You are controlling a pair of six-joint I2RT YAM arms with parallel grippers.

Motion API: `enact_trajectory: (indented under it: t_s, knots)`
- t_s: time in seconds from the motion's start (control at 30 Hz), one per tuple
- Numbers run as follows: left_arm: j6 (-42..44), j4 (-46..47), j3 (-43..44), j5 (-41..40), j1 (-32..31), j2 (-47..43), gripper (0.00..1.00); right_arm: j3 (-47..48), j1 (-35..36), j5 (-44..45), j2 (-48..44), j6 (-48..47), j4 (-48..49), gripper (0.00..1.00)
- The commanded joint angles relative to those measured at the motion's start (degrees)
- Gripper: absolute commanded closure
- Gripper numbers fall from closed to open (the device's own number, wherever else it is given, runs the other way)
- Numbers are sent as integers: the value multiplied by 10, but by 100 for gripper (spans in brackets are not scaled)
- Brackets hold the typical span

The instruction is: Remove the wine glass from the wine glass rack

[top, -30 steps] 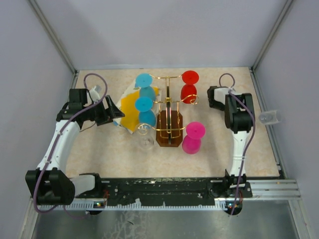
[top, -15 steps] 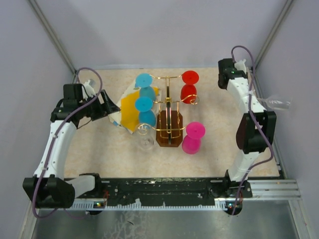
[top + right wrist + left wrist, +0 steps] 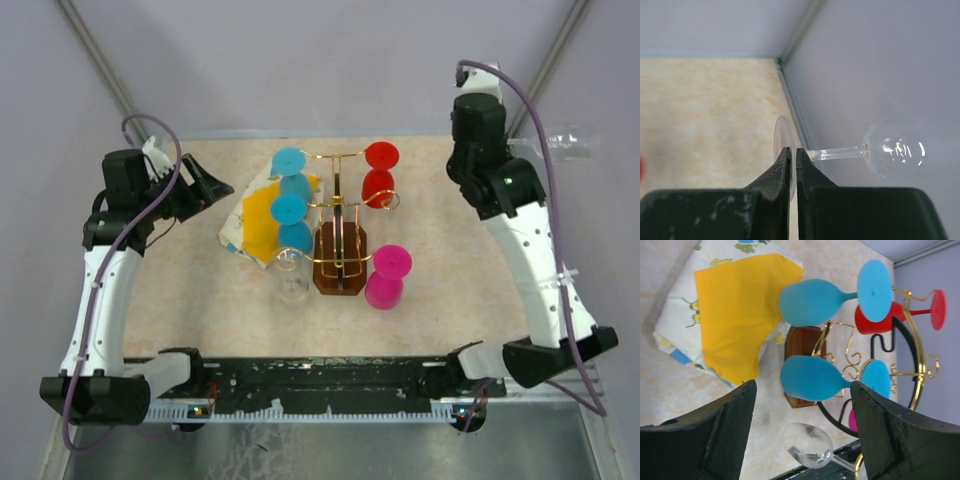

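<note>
The wine glass rack (image 3: 340,215) is gold wire on a dark brown base (image 3: 338,268) at mid table. On it hang two blue glasses (image 3: 288,160), a red one (image 3: 380,155), a magenta one (image 3: 390,262) and a clear one (image 3: 291,285). My right gripper (image 3: 794,165) is shut on the foot of a clear wine glass (image 3: 890,150). It holds the glass sideways in the air by the back right corner, off the rack (image 3: 570,140). My left gripper (image 3: 215,188) is open and empty, left of the rack, with its fingers (image 3: 725,425) facing the blue glasses (image 3: 812,377).
A yellow-and-white cloth (image 3: 255,215) lies left of the rack, partly under the blue glasses. The enclosure walls and corner post (image 3: 540,70) stand close to the held glass. The table's right edge (image 3: 790,95) runs just under it.
My right arm has swung up and back toward the far right corner, carrying the clear glass with it. My left arm has mainly risen.
</note>
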Motion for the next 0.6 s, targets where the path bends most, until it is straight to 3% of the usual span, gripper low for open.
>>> enact_trajectory:
  t_s: [0.0, 0.17, 0.27, 0.37, 0.57]
  knots:
    - [-78, 87, -6, 69, 2, -15, 20, 125, 40, -208, -47, -7, -47, 100]
    - [-109, 68, 47, 69, 2, -10, 21, 231, 50, -538, -50, 7, -81, 100]
    - [-122, 48, 80, 85, 2, -3, 21, 145, 50, -755, -104, 1, 23, 100]
    - [-139, 32, 100, 111, 2, 0, 21, 58, 50, -879, -161, 48, 146, 100]
    - [-230, 56, 139, 228, 2, -5, 22, 80, 50, -1069, -131, 121, 190, 100]
